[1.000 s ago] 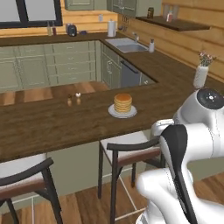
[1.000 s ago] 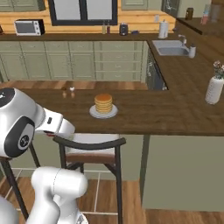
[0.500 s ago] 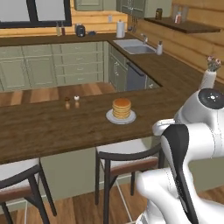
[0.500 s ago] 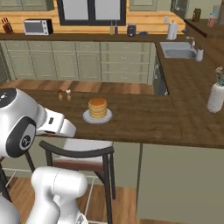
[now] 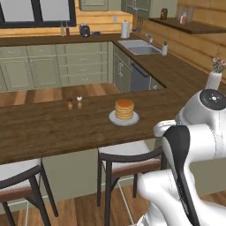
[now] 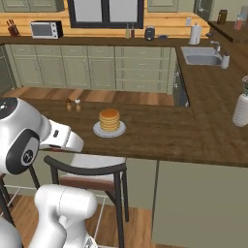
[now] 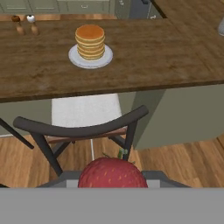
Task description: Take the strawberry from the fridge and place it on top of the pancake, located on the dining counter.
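The strawberry sits right at the bottom of the hand view, pinched in the end effector. Just past it there's a dark-framed chair tucked against the counter. Up on that brown wooden top, the pancake stack sits on its pale plate. Two little shakers stand further back. No readable writing or labels anywhere.
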